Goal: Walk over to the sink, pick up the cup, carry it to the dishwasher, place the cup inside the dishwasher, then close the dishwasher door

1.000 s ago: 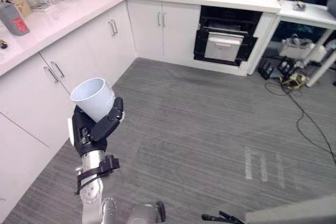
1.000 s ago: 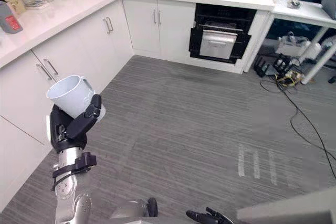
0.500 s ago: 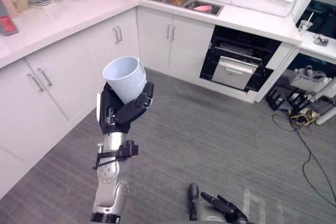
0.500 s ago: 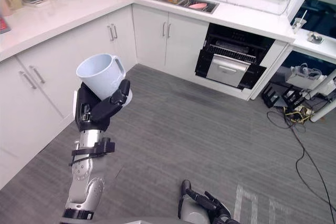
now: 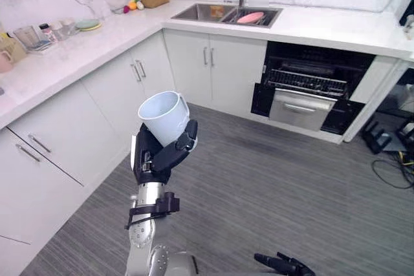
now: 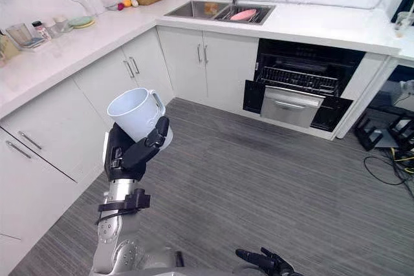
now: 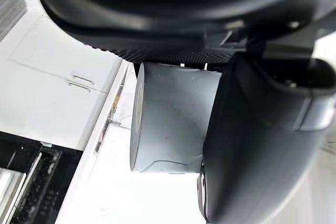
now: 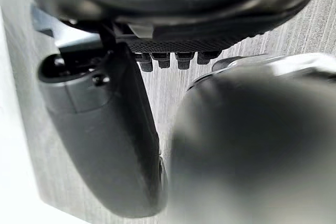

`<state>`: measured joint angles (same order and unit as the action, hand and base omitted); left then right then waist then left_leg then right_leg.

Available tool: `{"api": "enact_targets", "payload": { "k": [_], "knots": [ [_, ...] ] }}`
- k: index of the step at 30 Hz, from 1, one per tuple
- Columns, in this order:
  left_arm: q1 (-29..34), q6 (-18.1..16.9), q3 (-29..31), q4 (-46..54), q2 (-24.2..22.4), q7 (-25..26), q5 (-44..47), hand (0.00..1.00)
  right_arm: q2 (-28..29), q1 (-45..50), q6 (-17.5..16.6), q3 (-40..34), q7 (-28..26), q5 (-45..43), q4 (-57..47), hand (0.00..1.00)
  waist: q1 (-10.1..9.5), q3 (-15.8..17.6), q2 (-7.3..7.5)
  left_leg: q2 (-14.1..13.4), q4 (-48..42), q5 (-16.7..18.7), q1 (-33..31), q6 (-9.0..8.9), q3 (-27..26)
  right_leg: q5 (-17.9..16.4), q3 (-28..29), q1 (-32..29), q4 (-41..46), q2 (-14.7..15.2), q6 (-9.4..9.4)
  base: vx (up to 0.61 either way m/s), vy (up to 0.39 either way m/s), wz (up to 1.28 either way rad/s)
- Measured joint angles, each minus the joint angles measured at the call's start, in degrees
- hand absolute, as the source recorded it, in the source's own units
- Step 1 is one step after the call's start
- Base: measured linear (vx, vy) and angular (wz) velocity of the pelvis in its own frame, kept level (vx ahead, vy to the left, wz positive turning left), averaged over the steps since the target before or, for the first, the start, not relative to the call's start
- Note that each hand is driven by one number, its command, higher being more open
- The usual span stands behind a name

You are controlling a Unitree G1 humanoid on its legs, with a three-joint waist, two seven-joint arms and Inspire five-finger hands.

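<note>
Two dark robot hands are nearest. The right robot hand hangs low, fingers loosely extended and empty. The raised left robot hand curls fingers and thumb round a pale blue-white handled cup. Beyond the grey plank floor, an open black dishwasher sits under the white counter, beside the steel sink.

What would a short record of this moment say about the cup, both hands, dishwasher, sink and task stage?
cup: pale, handled, tilted, held up in front of the white cabinets
left hand: curled round the cup's lower part
right hand: low, fingers relaxed, holding nothing
dishwasher: under the counter, open, rack showing
sink: to the dishwasher's left, pink item inside
task stage: cup picked up, not yet in the dishwasher
</note>
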<state>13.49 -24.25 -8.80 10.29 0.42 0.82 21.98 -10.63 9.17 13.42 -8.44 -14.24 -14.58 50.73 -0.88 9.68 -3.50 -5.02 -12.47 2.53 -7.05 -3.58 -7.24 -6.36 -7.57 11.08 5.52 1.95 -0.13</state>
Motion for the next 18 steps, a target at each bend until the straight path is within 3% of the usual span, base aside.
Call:
{"api": "enact_targets", "payload": {
  "k": [1, 2, 4, 5, 6, 7, 8, 9, 10, 11, 12, 13, 14, 15, 16, 17, 18],
  "knots": [
    [-0.6, -0.4, -0.2, -1.3, 0.2, 0.1, -0.1, 0.00, 0.9, -0.3, -1.0, -0.2, 0.4, -0.1, 0.1, 1.00, 0.27, -0.3, 0.29, 1.6, 5.4, -6.3, 2.4, 1.96, 0.8, -0.7, 1.0, 0.8, -0.5, 0.9, 1.17, 0.46, 0.130, -0.33],
    [-1.7, -0.6, -0.6, -2.6, 0.6, 0.0, -0.3, 0.00, 1.4, -0.5, -1.6, -0.4, 1.0, -0.4, 0.4, 1.00, 0.51, -0.5, 0.73, 2.4, 6.3, -6.7, 3.7, 2.69, 0.3, -1.1, 1.3, 1.3, -0.6, 1.8, 1.74, 0.53, 0.151, -0.16],
    [-4.4, -0.7, -2.3, -7.4, 2.8, 0.6, -0.7, 0.00, 3.3, -1.8, -2.6, -0.1, 1.8, -1.3, 1.5, 1.00, 1.32, -0.6, 2.65, 2.1, 2.8, -5.7, 4.3, 3.87, -1.5, 0.1, 3.7, 1.0, 1.9, 2.7, 3.67, 0.35, 0.076, -0.30],
    [-4.6, -0.8, -2.5, -8.2, 3.6, 0.6, -0.7, 0.00, 3.7, -1.7, -3.1, -0.1, 1.8, -1.3, 1.4, 1.00, 1.64, -0.7, 3.21, 1.9, 0.8, -5.0, 4.3, 3.74, -2.1, 0.9, 4.1, 1.2, 2.1, 2.8, 4.10, 0.26, 0.024, -0.46],
    [-4.8, -0.7, -3.2, -8.8, 4.6, 0.5, -0.8, 0.00, 4.3, -1.2, -4.1, -0.2, 1.8, -1.4, 1.3, 1.00, 2.12, -1.0, 4.26, 1.9, -4.2, -1.5, 3.2, 2.31, -4.2, 1.9, 4.1, 2.6, 2.9, 3.1, 4.39, 0.17, 0.010, -0.36],
    [-5.1, -0.7, -4.1, -8.8, 4.6, 0.5, -0.9, 0.00, 4.4, -0.4, -4.7, -0.4, 1.9, -1.8, 1.3, 1.00, 2.39, -1.4, 3.79, 1.5, -4.3, -0.8, 3.4, 2.11, -4.3, 1.8, 3.8, 2.6, 4.3, 2.8, 4.42, 0.19, 0.048, -0.39],
    [-6.4, -0.8, -7.0, -8.8, 4.3, -0.3, -1.6, 0.00, 4.1, 2.0, -5.9, -2.9, 2.0, -3.4, 1.5, 1.00, 3.37, -2.3, 2.27, 0.8, -1.7, 2.5, 6.7, 3.97, -5.2, -0.6, 2.4, -1.2, 16.6, 2.5, 3.84, 0.14, 0.072, -0.27],
    [-7.1, -0.8, -7.8, -8.9, 4.4, -0.7, -1.9, 0.00, 3.9, 2.7, -6.2, -3.3, 2.0, -3.6, 1.4, 1.00, 3.60, -2.2, 2.40, 1.5, 0.3, 4.1, 8.8, 4.19, -5.6, -0.9, 2.1, -4.2, 24.0, 3.4, 3.77, 0.16, 0.102, -0.22],
    [-7.9, -0.8, -8.6, -8.9, 5.0, -1.1, -2.3, 0.00, 4.2, 3.0, -6.4, -3.7, 2.2, -3.9, 1.5, 1.00, 3.78, -2.2, 3.58, 2.5, 1.7, 4.6, 10.5, 4.56, -5.9, -0.3, 2.6, -7.5, 31.5, 5.2, 3.72, 0.14, 0.080, -0.04],
    [-9.1, -0.8, -10.3, -8.9, 6.0, -1.3, -3.5, 0.00, 4.2, 5.2, -7.2, -3.8, 2.0, -4.6, 1.5, 1.00, 5.26, -2.9, 4.63, 4.4, 3.6, 5.0, 12.5, 5.28, -5.7, 4.1, 3.1, -12.7, 42.4, 7.0, 3.94, 0.26, 0.102, 0.05],
    [-9.3, -1.4, -10.3, -9.3, 6.3, -1.5, -5.3, 0.00, 5.0, 6.6, -8.2, -6.2, 0.9, -5.8, 1.7, 1.00, 7.03, -3.6, 4.21, 4.7, 4.3, 5.7, 13.3, 6.03, -5.7, 0.8, 4.3, -15.8, 46.2, 7.1, 2.91, 0.27, 0.084, 0.00],
    [-10.4, -2.3, -9.8, -11.1, 6.4, -1.6, -5.4, 0.00, 5.9, 7.1, -9.8, -7.7, 0.0, -5.6, 1.9, 1.00, 7.63, -3.8, 4.38, 4.3, 4.1, 5.8, 13.9, 5.91, -6.1, -3.9, 4.2, -17.5, 45.1, 6.6, 2.97, 0.34, 0.082, -0.03],
    [-13.1, -3.2, -7.9, -15.7, 6.2, -1.9, -4.9, 0.00, 7.7, 7.1, -15.5, -9.3, -2.5, -5.5, 3.4, 1.00, 8.38, -3.7, 3.76, 3.2, 4.2, 6.1, 14.8, 5.75, -5.8, -8.2, 2.8, -18.7, 38.0, 4.5, 2.42, 0.23, 0.031, -0.06],
    [-13.5, -3.1, -7.5, -16.5, 6.1, -1.9, -4.9, 0.00, 8.0, 7.1, -16.7, -9.4, -2.8, -5.5, 3.8, 1.00, 8.59, -3.7, 3.72, 2.8, 4.3, 6.1, 14.9, 5.74, -5.7, -8.5, 2.5, -18.8, 35.9, 4.0, 2.23, 0.28, -0.003, 0.07],
    [-14.4, -3.0, -5.9, -18.8, 5.8, -1.4, -4.7, 0.00, 8.6, 7.3, -20.0, -9.3, -3.7, -5.3, 4.5, 1.00, 9.28, -3.5, 3.52, 1.2, 4.8, 6.1, 15.4, 5.70, -5.0, -8.4, 2.1, -18.7, 25.6, 1.1, 2.00, 0.21, -0.029, 0.05],
    [-14.7, -2.7, -5.2, -19.3, 5.8, -0.8, -4.2, 0.00, 8.6, 7.4, -20.7, -8.8, -3.7, -4.5, 4.5, 1.00, 9.27, -3.5, 3.47, 0.6, 5.0, 6.1, 15.6, 5.62, -4.7, -7.7, 2.2, -18.4, 19.9, -0.1, 2.16, 0.28, -0.059, 0.05],
    [-14.8, -1.7, -4.4, -19.2, 5.9, -0.5, -1.8, 0.00, 8.5, 7.3, -21.1, -7.9, -3.5, -3.0, 4.1, 1.00, 9.07, -3.4, 4.32, 0.2, 5.3, 6.4, 16.4, 4.39, -4.6, -2.6, 2.7, -17.4, 9.1, -1.1, 2.23, 0.31, -0.076, 0.04]
  ]
}}
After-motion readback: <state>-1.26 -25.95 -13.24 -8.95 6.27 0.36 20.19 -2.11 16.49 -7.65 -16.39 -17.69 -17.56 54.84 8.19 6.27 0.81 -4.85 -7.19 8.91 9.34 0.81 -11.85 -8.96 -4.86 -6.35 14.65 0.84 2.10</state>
